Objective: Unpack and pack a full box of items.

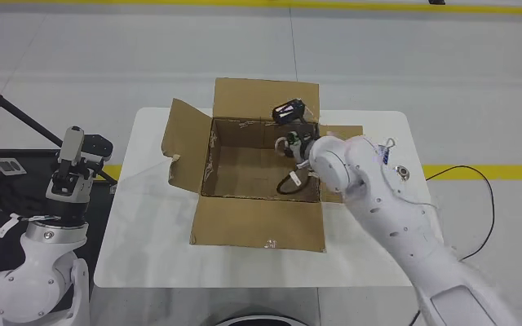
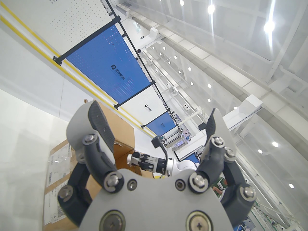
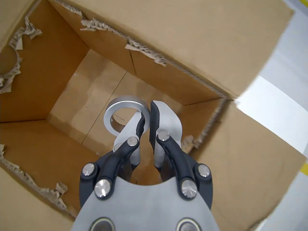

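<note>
right gripper (image 3: pixel 147 114) down inside open cardboard box (image 3: pixel 168 25), jaws narrowed on rim of grey ring (image 3: pixel 109 121), one finger through its hole, ring at fingertips over box floor, left gripper (image 2: pixel 154 111) spread wide beside table (image 1: pixel 147 244), well apart from box

Partly hidden behind right tool (image 3: pixel 147 116): ring (image 3: pixel 108 118). Cut off at wrist view's edges: box (image 3: pixel 168 25). From above, right flap (image 1: pixel 351 129) partly under arm (image 1: pixel 375 196).

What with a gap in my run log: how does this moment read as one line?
right gripper: shut on ring, inside open box | left gripper: open, empty, beside table
</note>
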